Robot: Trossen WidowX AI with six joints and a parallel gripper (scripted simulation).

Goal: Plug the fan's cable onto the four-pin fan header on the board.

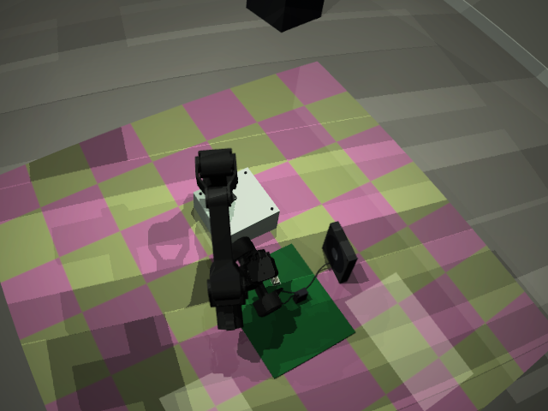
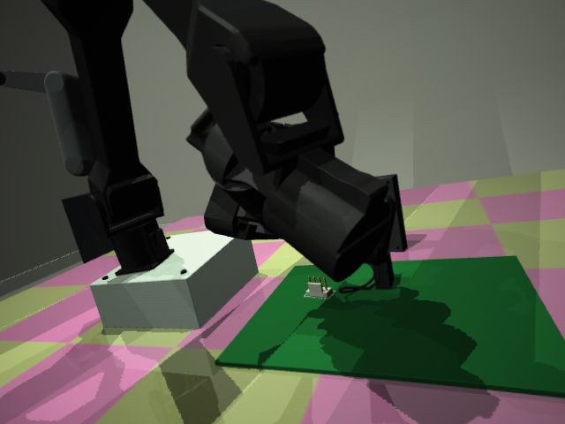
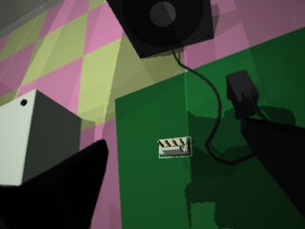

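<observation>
The white four-pin header (image 1: 275, 280) (image 2: 315, 290) (image 3: 174, 147) stands bare on the green board (image 1: 309, 340) (image 2: 510, 319) (image 3: 143, 191), its pins uncovered. The black plug (image 1: 300, 295) (image 2: 384, 276) (image 3: 242, 91) is off the header, over the board on the fan's side of it. Its thin cable (image 3: 219, 105) loops between header and plug and runs to the black fan (image 1: 338, 252) (image 2: 397, 219) (image 3: 163, 14). My gripper (image 3: 172, 135) is wide open and empty, the header showing between its fingers. The right fingertip in the wrist view appears right beside the plug's near end; whether they touch is unclear.
The white box (image 1: 256, 199) (image 2: 150, 301) (image 3: 52, 129) carries the arm's base beside the board. The fan stands upright just off the board's edge. A dark block (image 1: 285, 15) is far at the back. The checkered mat (image 1: 425, 194) lies under everything.
</observation>
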